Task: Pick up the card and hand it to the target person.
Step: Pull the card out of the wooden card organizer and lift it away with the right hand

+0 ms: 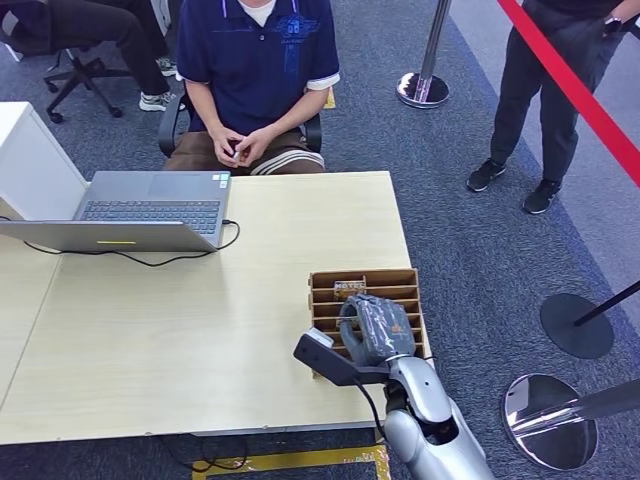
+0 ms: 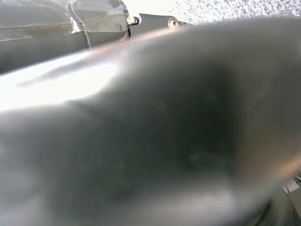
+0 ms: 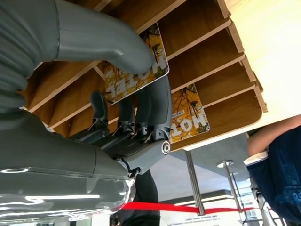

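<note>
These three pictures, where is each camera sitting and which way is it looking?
Head view: high on the robot, looking down at the table, laptop and seated person; right hand over the card rack.
Left wrist view: a blurred dark surface up close; nothing else tellable.
Right wrist view: behind the right hand, whose fingers pinch a card.
Shared: rack, hand, seated person.

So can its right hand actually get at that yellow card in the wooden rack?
Probably yes: the right hand is already in the wooden rack, thumb on one side of the nearer yellow card, fingers on the other, nothing between.
</note>
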